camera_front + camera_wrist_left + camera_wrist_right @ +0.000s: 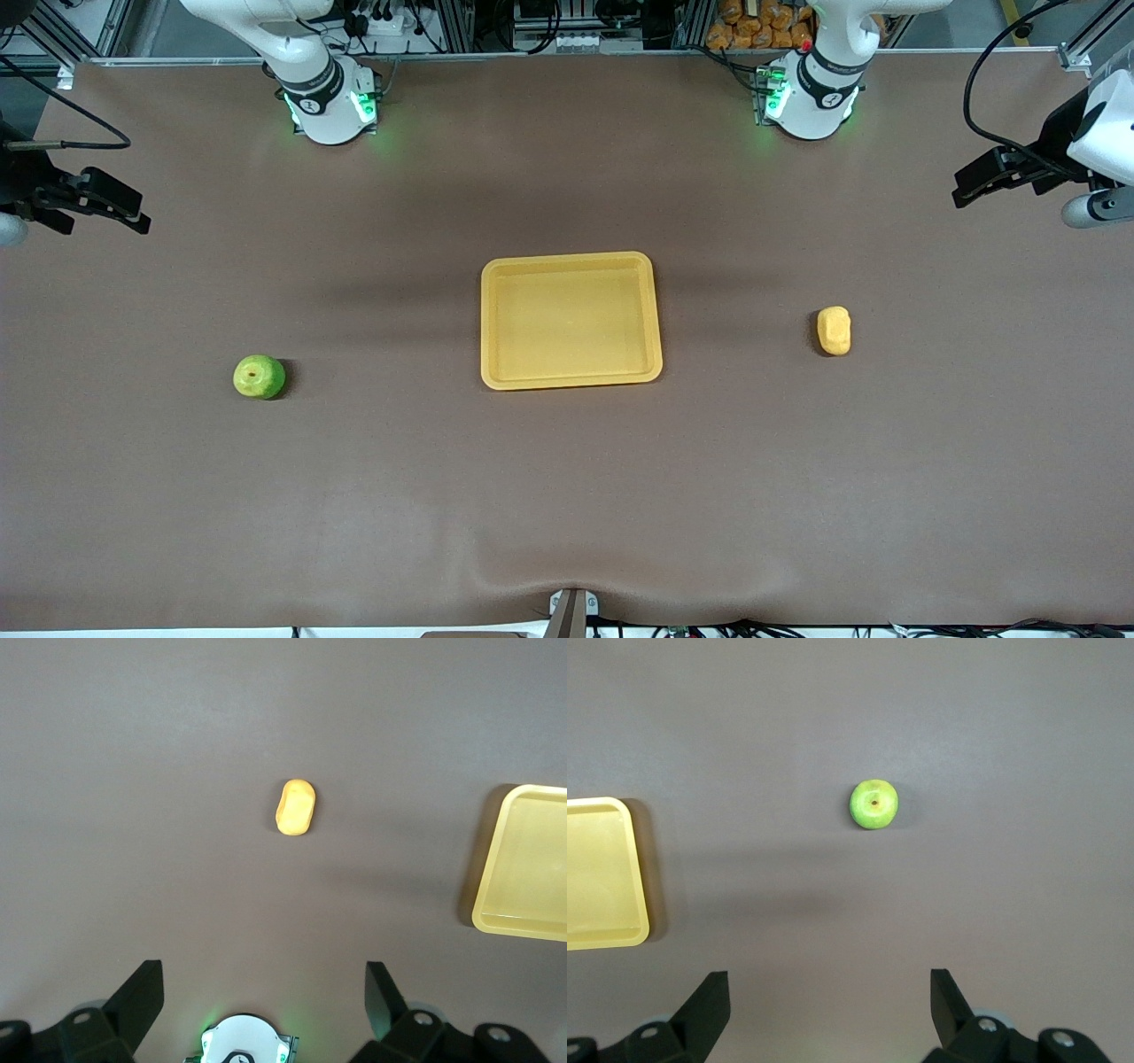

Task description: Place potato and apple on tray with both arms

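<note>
Fingers on both grippers stand wide apart and hold nothing, each hand raised at its own end of the table (567,496) with neither fruit picked up yet.

Largest of the task's things, the tray (571,321) lies empty at mid-table, between the two arms and well apart from either set of fingers.

Next in size, the apple (259,377) sits toward the right arm's end. In the right wrist view the apple (873,804) lies straight out ahead of the gap between the fingers (709,1001), roughly centred on it, so the right gripper (111,208) is clearly the nearer hand. Being round, it should need no wrist turn, only a reach forward and down.

Smallest, the potato (834,330) lies toward the left arm's end, nearest the left gripper (983,182). In the left wrist view the potato (295,807) also sits ahead of the finger gap, about on its centre line, and its long axis runs nearly along the approach, crosswise to the line joining the fingers (383,997). They would therefore likely close across its narrow width.
</note>
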Robot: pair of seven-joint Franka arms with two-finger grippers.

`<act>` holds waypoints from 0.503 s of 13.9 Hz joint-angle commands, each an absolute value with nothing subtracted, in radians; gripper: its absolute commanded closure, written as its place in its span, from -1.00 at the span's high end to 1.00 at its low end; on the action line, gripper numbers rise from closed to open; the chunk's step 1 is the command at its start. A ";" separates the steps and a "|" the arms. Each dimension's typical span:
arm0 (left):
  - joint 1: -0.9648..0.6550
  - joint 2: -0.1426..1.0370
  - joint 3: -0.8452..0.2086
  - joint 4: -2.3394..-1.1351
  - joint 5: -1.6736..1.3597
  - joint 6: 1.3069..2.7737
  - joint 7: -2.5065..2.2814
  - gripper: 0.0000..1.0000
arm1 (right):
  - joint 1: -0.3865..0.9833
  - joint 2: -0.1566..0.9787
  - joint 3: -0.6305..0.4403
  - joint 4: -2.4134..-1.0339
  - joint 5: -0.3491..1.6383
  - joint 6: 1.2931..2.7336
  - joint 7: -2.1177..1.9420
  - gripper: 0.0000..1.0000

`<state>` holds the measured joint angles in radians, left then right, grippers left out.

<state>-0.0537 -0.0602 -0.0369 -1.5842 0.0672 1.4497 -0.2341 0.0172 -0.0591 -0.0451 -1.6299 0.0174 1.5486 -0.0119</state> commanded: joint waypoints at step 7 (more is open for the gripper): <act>-0.037 0.037 -0.032 -1.565 0.048 1.431 -0.198 1.00 | 0.021 -0.071 -0.046 -1.640 0.032 1.555 -0.020 1.00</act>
<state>-0.0435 -0.0251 -0.0324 -1.5856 0.0671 1.4468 -0.2273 0.0217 -0.0591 -0.0449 -1.6302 0.0179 1.5498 -0.0119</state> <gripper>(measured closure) 0.000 0.000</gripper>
